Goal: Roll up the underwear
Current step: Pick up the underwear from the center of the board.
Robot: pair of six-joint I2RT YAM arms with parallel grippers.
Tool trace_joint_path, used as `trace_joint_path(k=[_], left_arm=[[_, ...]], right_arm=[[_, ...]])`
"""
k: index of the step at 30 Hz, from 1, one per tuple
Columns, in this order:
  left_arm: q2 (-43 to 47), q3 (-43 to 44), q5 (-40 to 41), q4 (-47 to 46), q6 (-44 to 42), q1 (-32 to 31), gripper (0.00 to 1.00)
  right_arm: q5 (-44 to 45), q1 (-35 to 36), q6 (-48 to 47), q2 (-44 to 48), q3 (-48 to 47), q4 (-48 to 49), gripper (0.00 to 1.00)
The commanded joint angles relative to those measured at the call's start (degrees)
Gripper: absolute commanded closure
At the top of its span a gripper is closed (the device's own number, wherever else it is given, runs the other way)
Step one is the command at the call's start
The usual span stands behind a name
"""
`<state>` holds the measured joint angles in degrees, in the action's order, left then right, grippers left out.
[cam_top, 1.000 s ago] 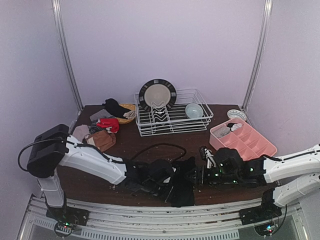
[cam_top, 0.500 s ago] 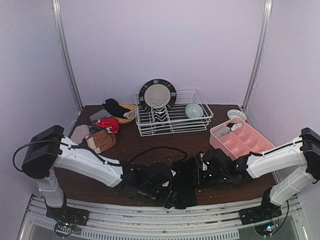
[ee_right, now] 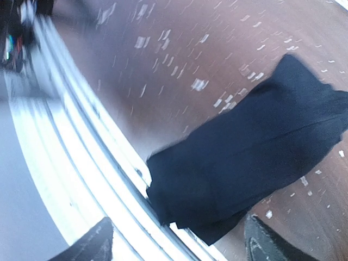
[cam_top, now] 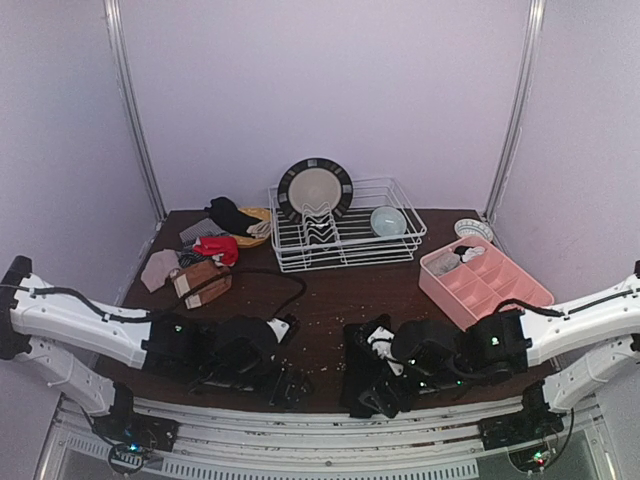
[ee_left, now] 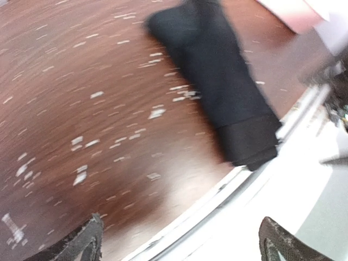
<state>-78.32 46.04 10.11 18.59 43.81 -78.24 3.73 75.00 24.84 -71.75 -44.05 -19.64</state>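
Note:
A black underwear [cam_top: 358, 372] lies folded into a long strip at the near edge of the table, its end over the metal rail. In the left wrist view it [ee_left: 217, 81] sits up and to the right of my left gripper [ee_left: 179, 247], which is open and empty. Seen from above, the left gripper [cam_top: 288, 385] is a hand's width left of the strip. My right gripper [ee_right: 179, 244] is open just over the strip's near end [ee_right: 244, 157], not holding it. More underwear lies at the back left: red [cam_top: 215, 248], brown [cam_top: 203, 282], beige [cam_top: 158, 266].
A white wire dish rack [cam_top: 345, 240] with a plate [cam_top: 315, 188] and a bowl [cam_top: 388, 220] stands at the back. The pink compartment tray [cam_top: 500, 290] is at the right, next to my right arm. The metal rail [cam_top: 320, 425] runs along the table's near edge.
Both grippers have opened and let go of the black underwear. The left arm has pulled back to the left, the right gripper has backed off slightly, and the strip lies on the table.

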Motion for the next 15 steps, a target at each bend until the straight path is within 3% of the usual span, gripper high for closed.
trace_joint_path(k=[1, 15], left_arm=[[4.4, -3.6, 8.9, 6.3, 5.4, -0.2, 0.02], [12.1, -10.8, 11.0, 8.2, 9.7, -0.2, 0.02]], right_arm=[[6.3, 6.1, -8.9, -5.4, -2.6, -6.9, 0.16], [12.6, 9.9, -18.3, -22.8, -10.4, -10.7, 0.14]])
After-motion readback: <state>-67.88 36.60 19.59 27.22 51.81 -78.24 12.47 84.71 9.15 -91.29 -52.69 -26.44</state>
